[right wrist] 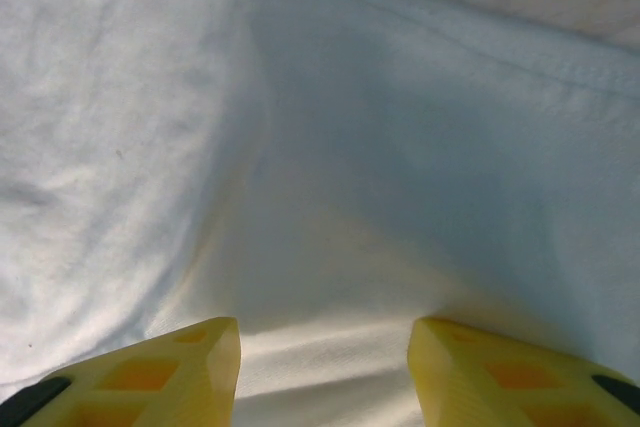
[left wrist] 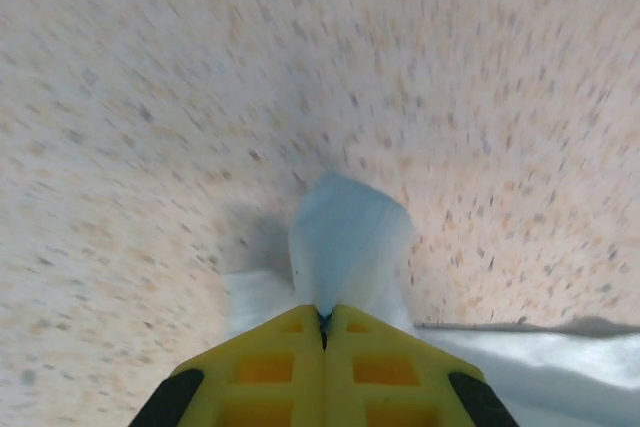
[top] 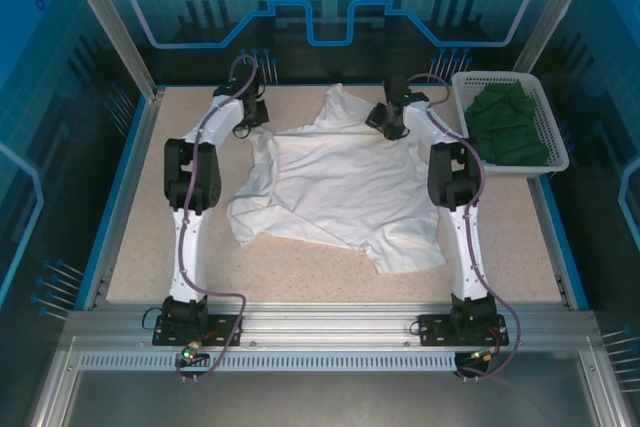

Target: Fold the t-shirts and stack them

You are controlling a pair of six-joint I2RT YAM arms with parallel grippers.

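A large white t-shirt (top: 340, 187) lies crumpled and spread over the middle of the speckled table. My left gripper (top: 256, 119) is at the shirt's far left corner. In the left wrist view its yellow fingers (left wrist: 270, 367) are pressed together, and the left gripper (left wrist: 323, 315) is shut on a pinched fold of white cloth (left wrist: 348, 242). My right gripper (top: 385, 119) hovers at the shirt's far right edge. In the right wrist view the right gripper (right wrist: 325, 332) is open, fingers wide apart over the white cloth (right wrist: 330, 167). A dark green t-shirt (top: 510, 127) is bunched in the basket.
A white plastic lattice basket (top: 545, 92) stands at the table's back right corner, just right of the right arm. Blue-edged walls ring the table (top: 300, 272). Bare tabletop shows along the front and the left side.
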